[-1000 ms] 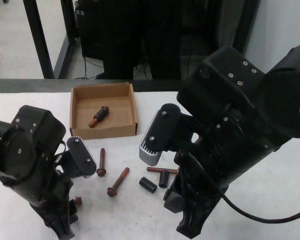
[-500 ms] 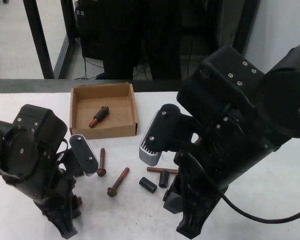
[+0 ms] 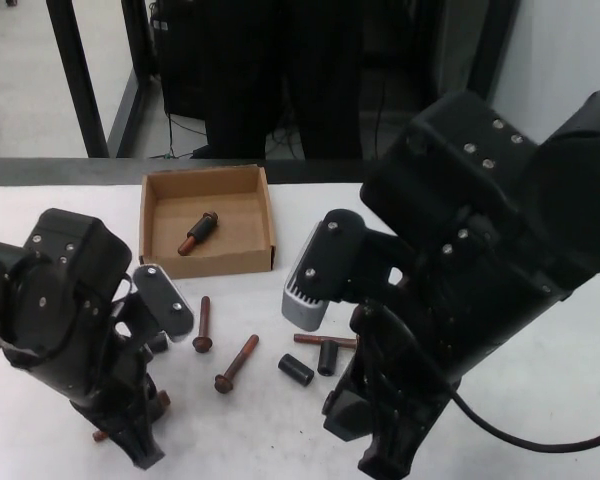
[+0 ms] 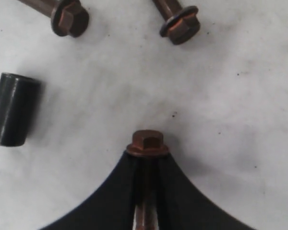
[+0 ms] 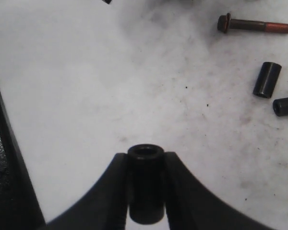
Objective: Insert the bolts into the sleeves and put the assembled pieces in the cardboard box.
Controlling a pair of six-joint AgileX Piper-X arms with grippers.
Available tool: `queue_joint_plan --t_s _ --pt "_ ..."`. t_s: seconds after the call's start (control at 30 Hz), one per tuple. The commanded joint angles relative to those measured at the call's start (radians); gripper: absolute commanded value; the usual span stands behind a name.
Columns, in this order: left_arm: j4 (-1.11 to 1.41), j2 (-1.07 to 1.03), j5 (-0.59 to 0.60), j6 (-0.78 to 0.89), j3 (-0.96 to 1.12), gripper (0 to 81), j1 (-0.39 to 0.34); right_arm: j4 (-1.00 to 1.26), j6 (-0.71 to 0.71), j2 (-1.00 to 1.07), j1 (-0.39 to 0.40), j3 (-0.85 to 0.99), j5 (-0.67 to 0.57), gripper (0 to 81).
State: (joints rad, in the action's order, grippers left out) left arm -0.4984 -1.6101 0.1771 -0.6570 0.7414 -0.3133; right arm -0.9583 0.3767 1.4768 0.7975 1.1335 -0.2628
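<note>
Left wrist view: left tool (image 4: 147, 156) clamped on bolt (image 4: 147, 143) shank, head poking just past its tip; right wrist view: right tool (image 5: 146, 158) pinches sleeve (image 5: 146, 187), bore facing outward. Risk: the thin grip lets the bolt tilt while mating, so it misses the bore, jams, or drops onto the table (image 4: 230, 120).

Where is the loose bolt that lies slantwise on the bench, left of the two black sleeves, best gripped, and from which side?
Grip the bolt on its shank, mid-length, coming straight down and closing across its length. It lies flat on the bench, apart from its neighbours, so both flanks are open; the flanged head at its nearer end is a poorer pinch.
</note>
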Motion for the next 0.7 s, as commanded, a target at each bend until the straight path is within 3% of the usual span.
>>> queue_joint_plan --t_s 0.0,0.33,0.67 --pt "0.010 -0.025 0.063 0.094 -0.004 0.8 0.019 -0.013 -0.012 -0.066 0.000 0.004 -0.048 0.2" --pt "0.000 0.068 0.254 0.225 -0.079 0.8 0.025 0.075 -0.104 -0.223 0.000 -0.047 -0.048 0.2" --pt "0.170 0.523 0.305 0.550 -0.350 0.8 0.022 0.398 -0.347 -0.489 0.000 -0.343 0.019 0.2"
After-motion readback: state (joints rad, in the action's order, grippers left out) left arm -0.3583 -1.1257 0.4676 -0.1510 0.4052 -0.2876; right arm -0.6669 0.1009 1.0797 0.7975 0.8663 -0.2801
